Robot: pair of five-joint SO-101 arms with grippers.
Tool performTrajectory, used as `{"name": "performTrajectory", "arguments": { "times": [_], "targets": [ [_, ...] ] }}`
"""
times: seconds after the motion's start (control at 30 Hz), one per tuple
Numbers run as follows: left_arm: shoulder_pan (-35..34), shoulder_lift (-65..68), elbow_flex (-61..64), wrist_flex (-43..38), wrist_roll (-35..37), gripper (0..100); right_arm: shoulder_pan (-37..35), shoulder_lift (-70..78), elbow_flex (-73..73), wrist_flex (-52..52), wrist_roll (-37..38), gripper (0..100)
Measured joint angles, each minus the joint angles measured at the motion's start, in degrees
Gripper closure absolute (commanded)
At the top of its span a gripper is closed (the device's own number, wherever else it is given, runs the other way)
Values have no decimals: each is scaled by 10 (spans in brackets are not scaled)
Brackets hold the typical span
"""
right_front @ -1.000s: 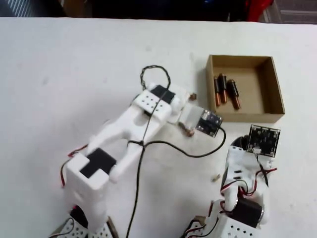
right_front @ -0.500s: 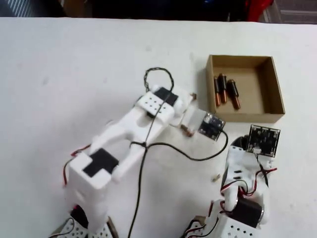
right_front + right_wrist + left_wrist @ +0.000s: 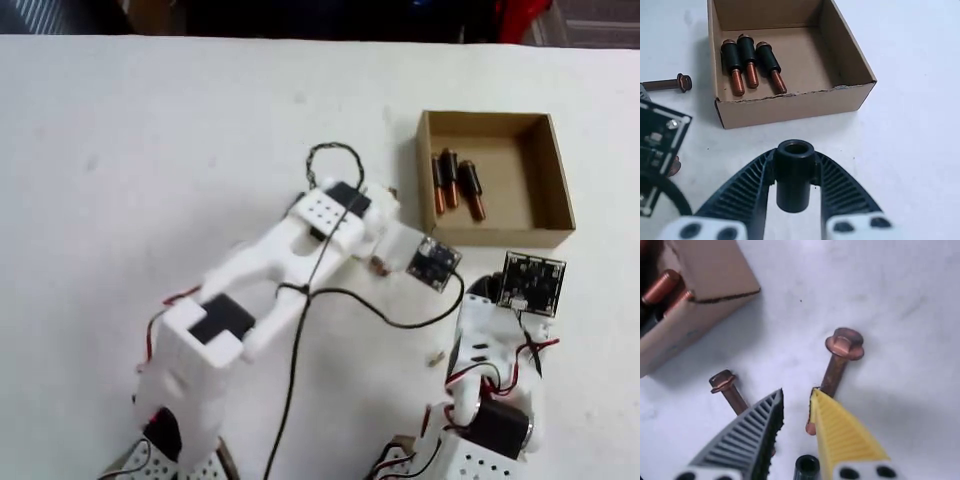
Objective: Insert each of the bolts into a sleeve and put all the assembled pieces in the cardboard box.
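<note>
Your left gripper [image 3: 796, 392] hangs low over the counter [image 3: 900, 290] with its fingers apart. The shaft end of a copper bolt [image 3: 842, 346] lies in the gap, close against the yellow finger, and nothing is clamped yet. The bolt lies flat with its flanged head pointing away from the gripper, which leaves the bare shaft open to a pinch.

A second bolt [image 3: 722, 381] lies just beside it, on the far side of the grey finger and nearer the cardboard box [image 3: 790, 107]. Part of its shaft is hidden behind that finger.

Your right gripper [image 3: 794, 160] is clamped on a black sleeve [image 3: 795, 180]. It holds the sleeve upright, bore facing up, just short of the box's near wall. That pose reads as a socket held ready for the bolt.

Inside the box, three assembled pieces [image 3: 747, 55] lie side by side along the wall nearest the loose bolts. Their copper shafts point toward the right gripper, and the rest of the box floor is open.

From above, the left arm [image 3: 270, 270] stretches across the counter toward the box's corner, while the right arm [image 3: 490, 350] sits folded close to its base.

With two bolts loose and one sleeve in hand, the work looks past its midpoint. The next pinch calls for care, because the grey finger stands so near the second bolt that closing could roll it aside.
</note>
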Motion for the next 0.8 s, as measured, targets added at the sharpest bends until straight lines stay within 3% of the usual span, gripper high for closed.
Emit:
{"name": "performTrajectory", "arguments": {
  "times": [0.8],
  "targets": [
    [35, 0, -3, 78, -2, 872, 2, 0, 0, 0, 0, 981]
  ]
}}
